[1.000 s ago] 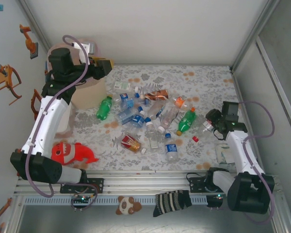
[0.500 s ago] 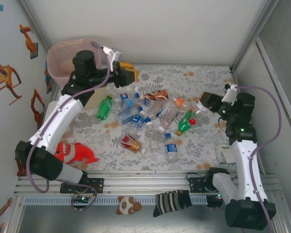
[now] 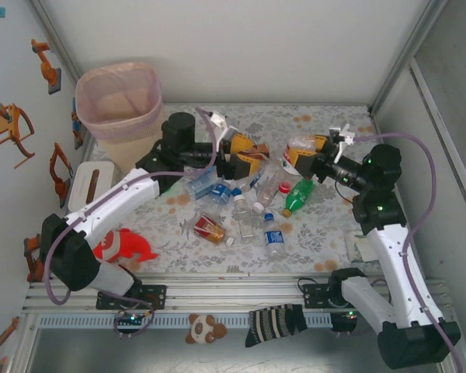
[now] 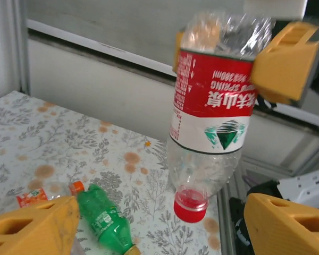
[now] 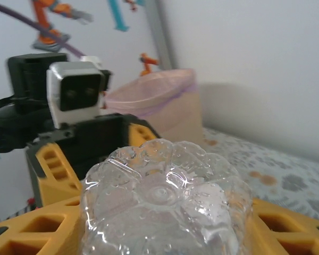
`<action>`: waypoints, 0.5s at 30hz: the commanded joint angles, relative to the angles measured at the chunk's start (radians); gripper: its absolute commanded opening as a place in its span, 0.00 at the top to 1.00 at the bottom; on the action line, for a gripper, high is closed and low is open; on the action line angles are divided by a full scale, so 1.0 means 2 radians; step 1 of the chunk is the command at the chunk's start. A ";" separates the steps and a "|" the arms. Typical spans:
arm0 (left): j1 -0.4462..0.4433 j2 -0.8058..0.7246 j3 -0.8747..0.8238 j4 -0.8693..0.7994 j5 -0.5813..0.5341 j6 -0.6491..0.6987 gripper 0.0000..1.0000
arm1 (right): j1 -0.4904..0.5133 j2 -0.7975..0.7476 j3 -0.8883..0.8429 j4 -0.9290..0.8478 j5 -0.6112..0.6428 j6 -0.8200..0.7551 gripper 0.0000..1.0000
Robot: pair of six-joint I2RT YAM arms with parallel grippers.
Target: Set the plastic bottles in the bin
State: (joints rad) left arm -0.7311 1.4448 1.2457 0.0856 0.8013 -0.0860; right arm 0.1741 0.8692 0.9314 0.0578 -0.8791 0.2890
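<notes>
- A red-labelled bottle [image 4: 210,111] hangs over the table, just right of its middle, clamped near its base by the right gripper [image 3: 304,158].
- The left gripper [image 3: 251,154] faces it with jaws spread wide, apparently just short of touching.
- Other bottles [image 3: 241,203] lie scattered mid-table.
- The bin [image 3: 118,118] stands at the far left corner, well apart.
- A red shark [image 3: 128,245] lies by the near left edge.
</notes>
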 commanded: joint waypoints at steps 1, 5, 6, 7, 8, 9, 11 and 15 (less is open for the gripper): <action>-0.032 -0.034 -0.003 -0.003 -0.022 0.041 0.17 | 0.032 -0.004 0.029 0.005 -0.019 -0.041 0.55; -0.057 -0.038 -0.003 -0.042 -0.044 0.063 0.12 | 0.060 0.001 0.044 0.006 -0.033 -0.040 0.57; -0.057 -0.036 -0.006 -0.022 -0.045 0.046 0.12 | 0.066 0.002 0.047 0.008 -0.037 -0.038 0.57; -0.057 -0.033 -0.009 0.001 -0.042 0.030 0.12 | 0.071 0.004 0.048 0.012 -0.041 -0.036 0.57; -0.060 -0.030 -0.009 0.023 -0.033 0.018 0.12 | 0.076 0.006 0.050 0.014 -0.044 -0.033 0.58; -0.062 -0.028 -0.007 0.037 -0.026 0.011 0.12 | 0.082 0.006 0.052 0.014 -0.044 -0.032 0.58; -0.068 -0.022 -0.001 0.054 -0.012 0.003 0.12 | 0.093 0.007 0.055 0.014 -0.044 -0.031 0.58; -0.084 -0.012 0.019 0.050 0.014 0.011 0.17 | 0.113 0.008 0.060 0.014 -0.035 -0.031 0.58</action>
State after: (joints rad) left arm -0.8757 1.4055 1.2434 0.1383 0.7780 -0.0544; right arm 0.3717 0.8871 1.0119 0.0605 -0.9344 0.2367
